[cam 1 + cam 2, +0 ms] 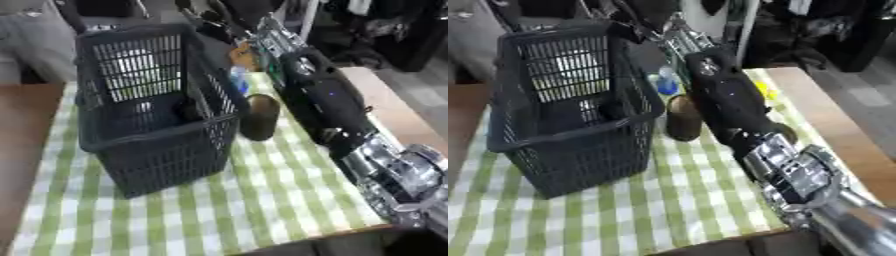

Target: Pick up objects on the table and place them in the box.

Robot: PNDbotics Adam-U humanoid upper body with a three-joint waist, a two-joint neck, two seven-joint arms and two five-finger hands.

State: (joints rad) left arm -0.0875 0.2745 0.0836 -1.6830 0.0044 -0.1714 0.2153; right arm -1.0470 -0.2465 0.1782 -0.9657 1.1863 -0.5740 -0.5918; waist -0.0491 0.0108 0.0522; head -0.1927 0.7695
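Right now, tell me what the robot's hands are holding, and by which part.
That cannot be told. The right arm reaches past the basket towards the far end of the table, and its hand is visible there, but not clearly whether it holds anything. The left hand is out of view.

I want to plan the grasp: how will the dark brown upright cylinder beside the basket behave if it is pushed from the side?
The brown cylinder stands upright, taller than wide, so a push near its top would probably tip it. Once down, its round body could roll on the checked cloth. It stands close beside the basket, which might stop a fall that way.
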